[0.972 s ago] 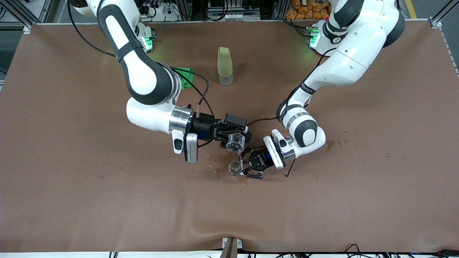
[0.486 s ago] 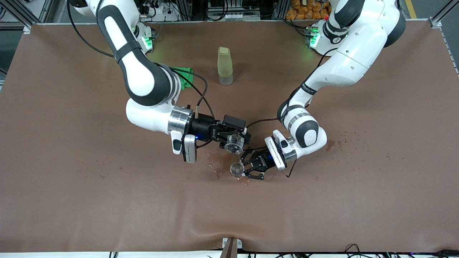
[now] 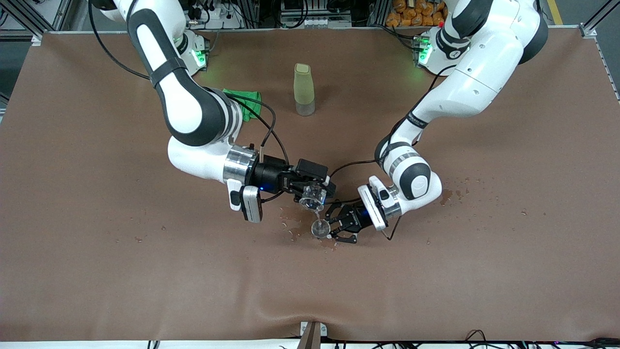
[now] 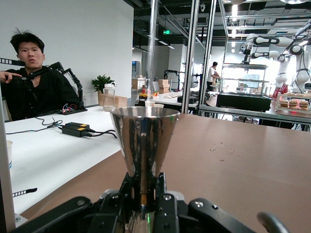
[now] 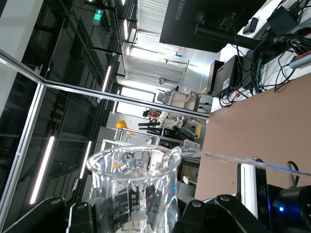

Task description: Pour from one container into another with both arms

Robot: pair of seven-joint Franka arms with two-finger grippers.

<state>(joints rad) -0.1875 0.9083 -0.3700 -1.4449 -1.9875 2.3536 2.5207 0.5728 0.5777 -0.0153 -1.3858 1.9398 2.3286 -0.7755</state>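
The tabletop (image 3: pixel 97 271) carries both arms at work over its middle. The right arm (image 3: pixel 184 106) reaches in from its end and its tool (image 3: pixel 312 190) is clamped on the clear glass cup (image 3: pixel 312 196), tipped with its spout down toward the jigger. The left arm (image 3: pixel 465 82) holds its tool (image 3: pixel 334 227) lower, closed on the waist of the metal jigger (image 3: pixel 318 226), which stands upright well above the tabletop surface, directly below the cup's lip.

The left wrist view shows the jigger (image 4: pixel 144 141) vertical between the fingers; the right wrist view shows the cup (image 5: pixel 133 187) with a thin stream leaving its spout.

Step in hand: the pour. To do it well, keep the spout centred over the jigger's round rim, increase tilt slowly, and hold the jigger level and motionless. The rim is narrow, so a small offset is likely to send liquid past it.

Wet patches (image 3: pixel 290 224) and scattered droplets lie on the tabletop. The yellow-green bottle (image 3: pixel 303 89) and green cloth (image 3: pixel 244 102) stand well apart, nearer the bases; neither obstructs.
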